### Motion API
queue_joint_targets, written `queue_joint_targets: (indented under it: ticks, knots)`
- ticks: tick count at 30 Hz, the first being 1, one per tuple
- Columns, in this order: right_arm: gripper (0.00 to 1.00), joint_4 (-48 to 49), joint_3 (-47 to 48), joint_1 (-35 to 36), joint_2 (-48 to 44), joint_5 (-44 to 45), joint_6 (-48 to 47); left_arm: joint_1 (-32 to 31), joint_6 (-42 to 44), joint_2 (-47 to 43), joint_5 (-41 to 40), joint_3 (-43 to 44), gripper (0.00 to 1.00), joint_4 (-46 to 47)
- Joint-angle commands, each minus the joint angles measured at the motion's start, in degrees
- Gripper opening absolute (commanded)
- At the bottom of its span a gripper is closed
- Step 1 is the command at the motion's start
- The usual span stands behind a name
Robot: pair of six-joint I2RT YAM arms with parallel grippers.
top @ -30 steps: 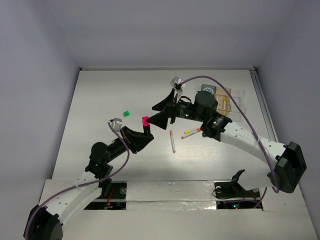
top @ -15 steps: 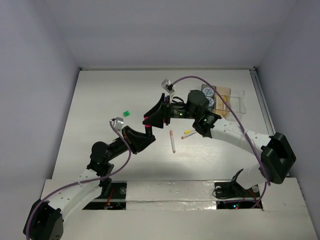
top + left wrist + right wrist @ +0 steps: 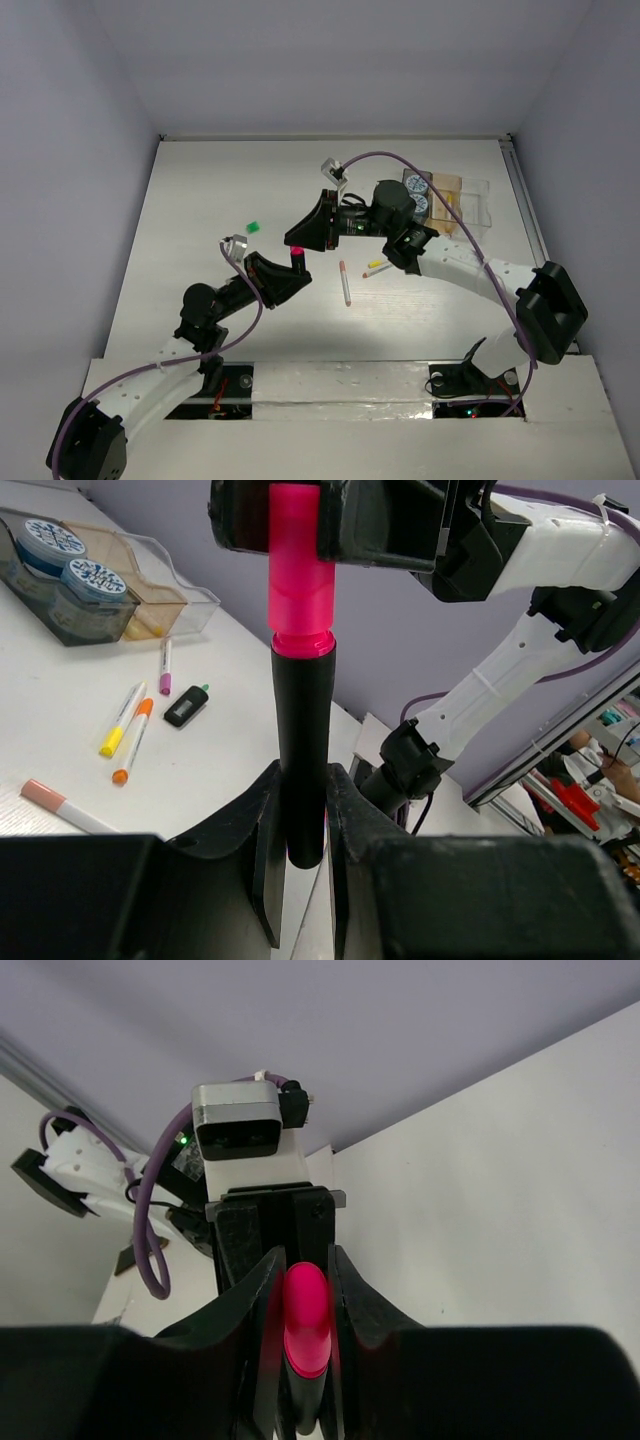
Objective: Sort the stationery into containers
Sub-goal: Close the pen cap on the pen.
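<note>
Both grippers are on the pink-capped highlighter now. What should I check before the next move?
1. Left gripper shut on the highlighter at its black barrel: ok.
2. Right gripper shut on the pink cap: ok.
3. Cap seated on the barrel, no gap: ok.
4. Highlighter held off the table: ok.
5. Free tray in the containers: cannot tell. The dark grey tray holds two rolls; the other floors are unclear.
6. Loose pens lie apart from both grippers: ok.

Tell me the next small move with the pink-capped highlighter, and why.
Probably open the left claw: the right claw seems shut on the pink cap of the highlighter, so releasing the black barrel lets the right arm carry it to the trays.
</note>
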Motion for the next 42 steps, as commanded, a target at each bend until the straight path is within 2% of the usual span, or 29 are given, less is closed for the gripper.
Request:
queue_joint_targets:
  ticks: [1, 6, 18, 25, 35, 42]
  knots:
    - [0.13, 4.08, 1.81, 0.04, 0.27, -0.87, 1.22, 0.01, -0.02, -0.52, 0.58, -0.51, 0.00, 4.39]
    - [0.00, 4.69, 0.06, 0.04, 0.00, -2.01, 1.92, 0.01, -0.28, -1.22, -1.18, 0.45, 0.00, 4.22]
    - [0.00, 7.07, -7.41, 1.61, -2.37, -6.76, -0.01, 0.53, -5.20, 3.70, 0.22, 7.75, 0.00, 10.19]
    - [0.00, 6.99, -12.24, 3.37, -3.08, -7.73, -1.24, 3.52, -4.77, 2.47, 1.80, 12.94, 0.00, 6.68]
    - [0.00, 1.01, -20.42, 6.53, -1.93, -2.82, -4.05, 9.59, -6.18, 1.85, 6.29, 17.77, 0.00, 4.40]
    - [0.00, 6.97, -23.59, 11.72, 2.82, -1.75, 0.07, 10.20, -4.94, 3.25, 5.67, 19.53, 0.00, 3.34]
